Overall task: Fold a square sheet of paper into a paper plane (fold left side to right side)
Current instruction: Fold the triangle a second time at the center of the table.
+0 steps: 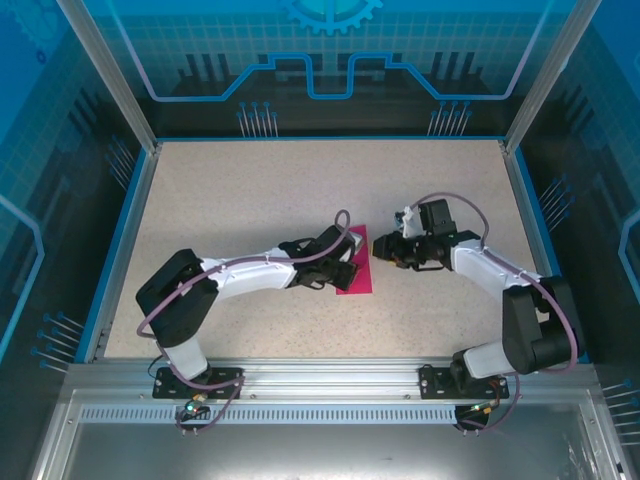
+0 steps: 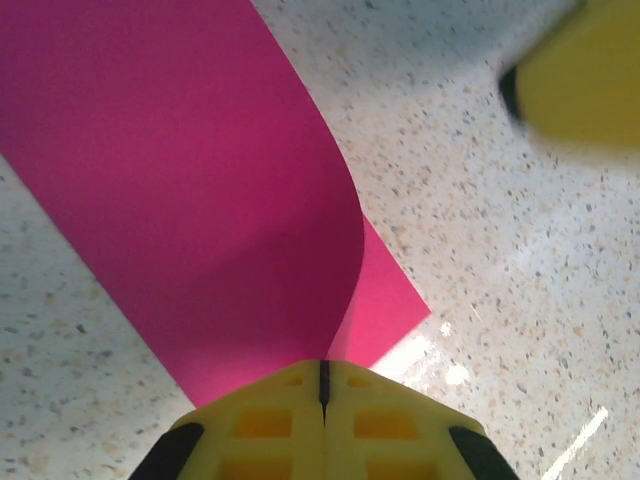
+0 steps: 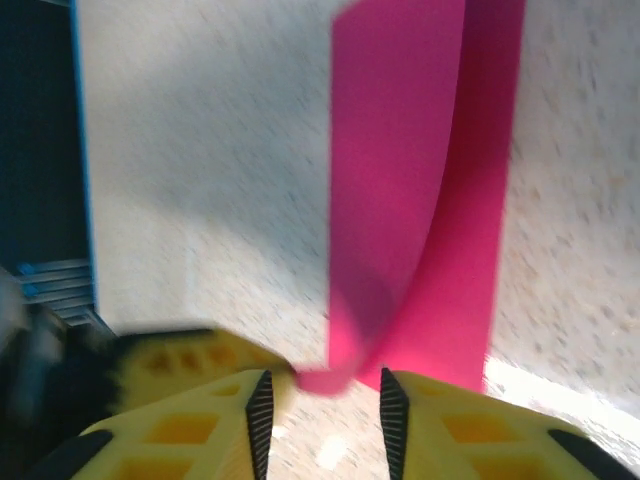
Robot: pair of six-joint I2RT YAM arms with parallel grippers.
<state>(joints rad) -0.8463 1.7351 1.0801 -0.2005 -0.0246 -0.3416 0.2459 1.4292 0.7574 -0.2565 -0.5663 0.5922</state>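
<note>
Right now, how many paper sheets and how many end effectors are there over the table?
Magenta paper sheet: 1
End effectors: 2, the left end effector and the right end effector
Total: 3

The table [image 1: 230, 200] is a pale, speckled stone-look slab edged by a blue rim. Just right of its middle lies the magenta-pink square sheet of paper [image 1: 360, 278]. Its lower layer lies flat on the speckled surface, and its left side curls up and over toward the right.
</note>
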